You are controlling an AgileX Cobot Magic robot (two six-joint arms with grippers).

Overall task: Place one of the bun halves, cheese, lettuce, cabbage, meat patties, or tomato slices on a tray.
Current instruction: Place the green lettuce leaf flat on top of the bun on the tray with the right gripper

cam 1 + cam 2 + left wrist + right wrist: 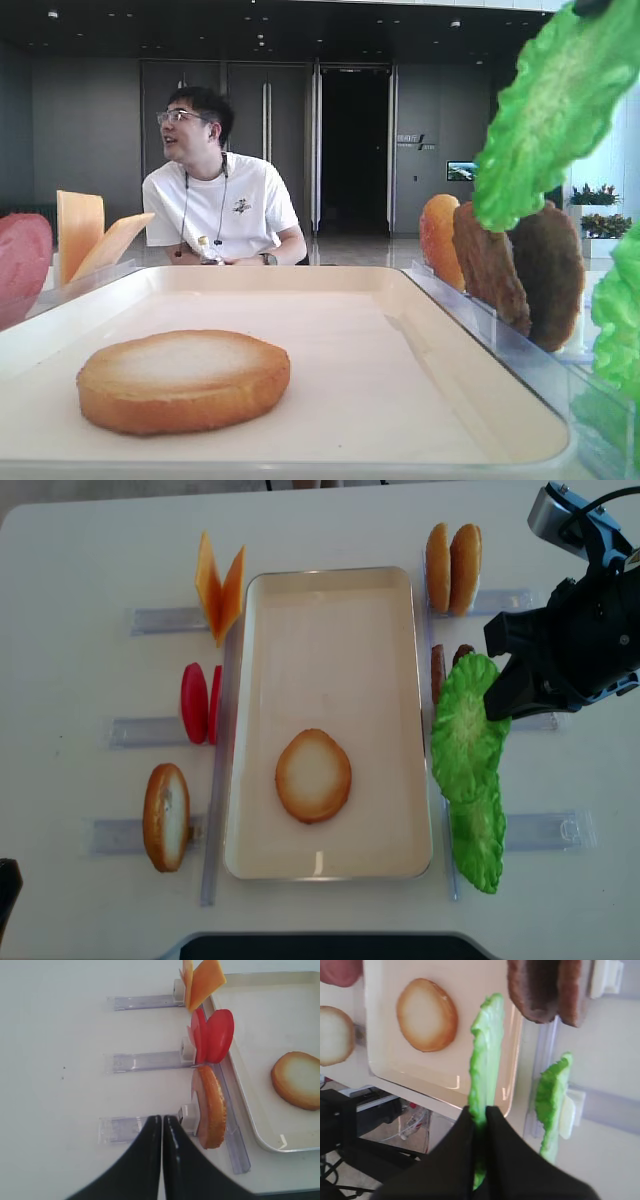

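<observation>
Bright green lettuce [468, 727], cream tray [330, 865] (golden-brown bun [313, 775], seemingly paler-faced)

Bright, even light; wrist views soft, table washed out

overhead, low frontal, two wrists; tray [330, 590] shared

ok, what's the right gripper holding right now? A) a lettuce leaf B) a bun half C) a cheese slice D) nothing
A: the right gripper is shut on a lettuce leaf, held off its rack beside the right edge of the tray; the only piece lying in the tray is a bun half.
</observation>
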